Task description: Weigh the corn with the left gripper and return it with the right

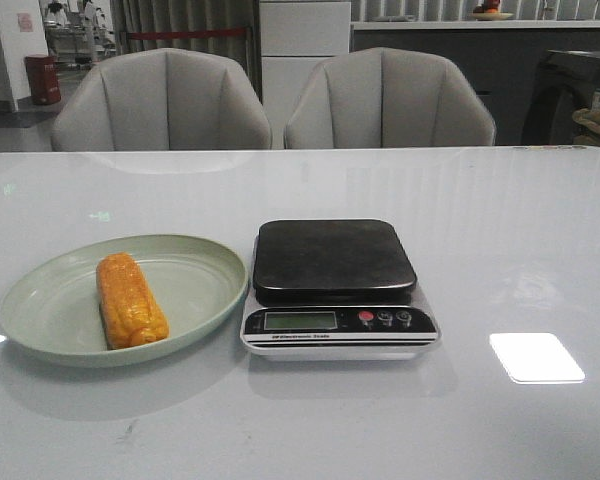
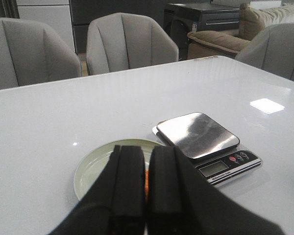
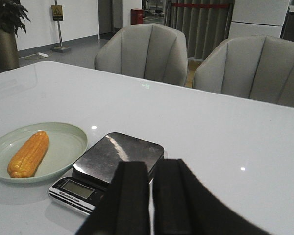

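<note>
Table (image 1: 540, 230) with plate (image 1: 40, 310), scale (image 1: 335, 262) and corn (image 1: 130, 300).
Corn lies on the plate beside the scale, apart from both grippers; left gripper (image 2: 147, 188) and right gripper (image 3: 151, 198) each have jaws nearly closed, grasping nothing.

Table count, front and wrist views

One orange-yellow cob of corn (image 1: 130, 300); one pale green oval plate (image 1: 40, 300); one digital kitchen scale with a dark square platform (image 1: 333, 258) and three small round buttons (image 1: 385, 318); one glossy white table (image 1: 500, 230); two grey upholstered chairs (image 1: 160, 100) behind it; two black two-finger grippers, left (image 2: 147, 188) and right (image 3: 151, 196).
</note>
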`<state>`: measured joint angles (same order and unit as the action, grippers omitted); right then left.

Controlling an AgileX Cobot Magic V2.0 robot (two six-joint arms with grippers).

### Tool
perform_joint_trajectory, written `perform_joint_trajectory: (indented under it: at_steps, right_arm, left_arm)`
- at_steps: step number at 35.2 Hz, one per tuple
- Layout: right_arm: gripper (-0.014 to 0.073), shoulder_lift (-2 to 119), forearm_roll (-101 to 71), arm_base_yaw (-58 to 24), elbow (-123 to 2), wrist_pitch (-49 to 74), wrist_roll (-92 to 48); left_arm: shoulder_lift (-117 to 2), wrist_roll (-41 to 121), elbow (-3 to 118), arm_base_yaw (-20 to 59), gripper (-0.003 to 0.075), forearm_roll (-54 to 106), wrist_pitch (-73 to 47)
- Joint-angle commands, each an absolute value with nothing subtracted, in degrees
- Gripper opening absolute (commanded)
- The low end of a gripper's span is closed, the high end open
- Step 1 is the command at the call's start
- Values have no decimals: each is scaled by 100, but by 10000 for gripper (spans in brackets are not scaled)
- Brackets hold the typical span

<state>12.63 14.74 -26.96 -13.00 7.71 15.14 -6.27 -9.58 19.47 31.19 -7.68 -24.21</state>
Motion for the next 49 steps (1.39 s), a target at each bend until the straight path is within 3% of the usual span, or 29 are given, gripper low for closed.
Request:
perform_joint_trajectory:
  at_steps: [1,12,31,49]
  right_arm:
    - [197,1316,1572,-2656,-1477,298,1471]
    - [197,1316,1572,-2656,-1477,298,1471]
    - [197,1316,1572,-2656,-1477,298,1471]
    - [197,1316,1571,-2656,-1477,285,1471]
  left_arm:
    - [-668,-965,2082,3113,114,-791,-1991]
    - [-668,-965,1947,3019,114,-791,-1969]
    - [-192,-965,1437,723,114,-767,-1762]
    - [152,-965,-228,467,114,-574,200]
